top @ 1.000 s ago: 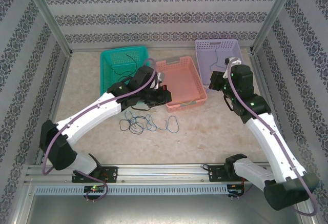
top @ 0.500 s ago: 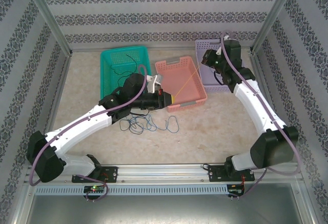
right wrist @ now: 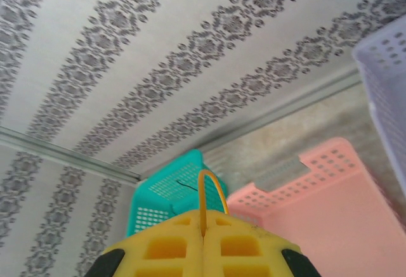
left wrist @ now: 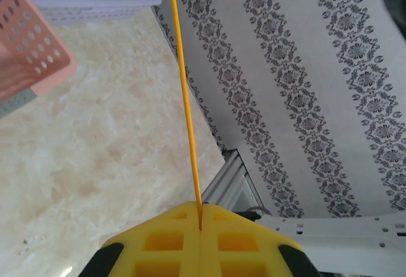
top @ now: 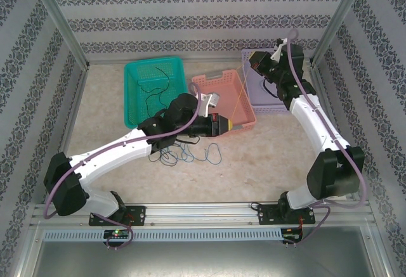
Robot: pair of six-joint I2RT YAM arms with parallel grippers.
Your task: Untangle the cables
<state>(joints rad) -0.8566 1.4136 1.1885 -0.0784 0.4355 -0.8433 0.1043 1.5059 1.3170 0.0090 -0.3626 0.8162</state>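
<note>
A thin yellow cable runs taut between my two grippers, across the pink basket. My left gripper is at the pink basket's front rim, shut on the cable's lower end; in the left wrist view the yellow cable rises straight out of the closed left gripper. My right gripper is raised over the purple basket and shut on the other end, where the cable makes a small loop above the right gripper. A tangle of blue and black cables lies on the table.
A teal basket at the back left holds a thin black cable. The three baskets stand in a row at the back. Patterned walls and metal posts close in the table on three sides.
My right arm has moved back from over the left side of the purple basket to above its back corner. My left gripper has shifted right, and the yellow cable has drawn taut between the two.
</note>
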